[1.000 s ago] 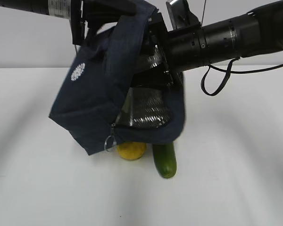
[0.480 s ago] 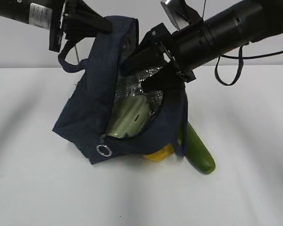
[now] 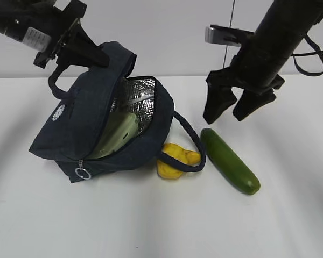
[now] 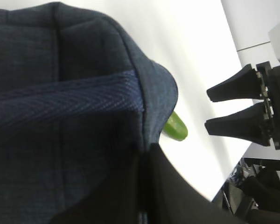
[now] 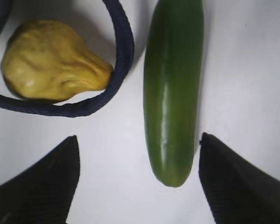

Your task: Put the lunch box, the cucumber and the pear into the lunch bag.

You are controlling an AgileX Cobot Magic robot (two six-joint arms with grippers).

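My left gripper (image 3: 99,56), pressed together, pinches a padded handle of the dark navy fabric lunch bag (image 3: 89,126); the sage-lidded lunch box (image 3: 118,133) sits inside. My right gripper (image 3: 230,110) hangs spread above the smooth dark green cucumber (image 3: 230,160). The mottled yellow pear (image 5: 51,60) lies within the bag's other handle loop (image 5: 116,56).

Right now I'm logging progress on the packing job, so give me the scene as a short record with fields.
lunch bag: lying tilted on the table, unzipped, foil lining showing
lunch box: inside the bag
pear: on the table, ringed by the bag's loose handle
cucumber: on the table, right of the pear
left gripper: shut on the bag's upper handle
right gripper: open, empty, above the cucumber
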